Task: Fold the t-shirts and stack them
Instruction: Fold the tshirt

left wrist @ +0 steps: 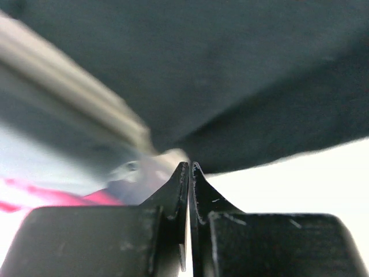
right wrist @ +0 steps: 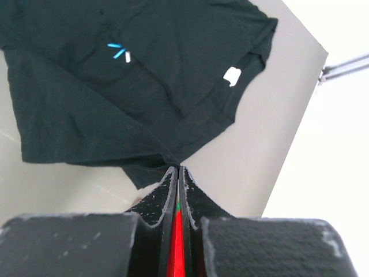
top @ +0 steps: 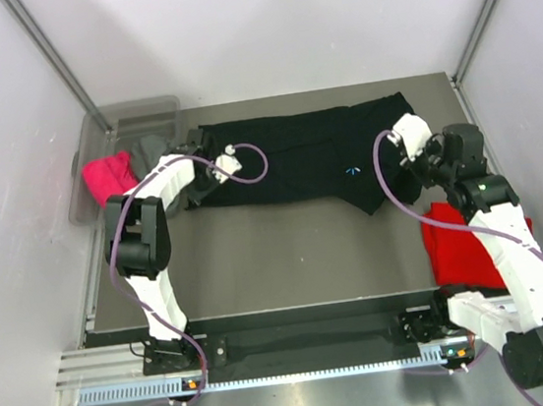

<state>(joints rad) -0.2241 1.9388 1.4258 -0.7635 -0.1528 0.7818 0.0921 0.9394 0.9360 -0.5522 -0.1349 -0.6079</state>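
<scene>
Black t-shirt (top: 297, 165) lies on the surface (top: 287, 251) at twelve o'clock; left claw (left wrist: 185, 168) and right claw (right wrist: 177, 169) are closed, pinching its nine and three o'clock edges.

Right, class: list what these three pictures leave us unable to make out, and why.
- Red t-shirt, top view: the right arm covers part, so its folding is unclear.
- Pink t-shirt and grey t-shirt, top view: tub wall and left arm hide parts.
- Left gripper, left wrist view: blur hides whether it pinches the black t-shirt.
</scene>
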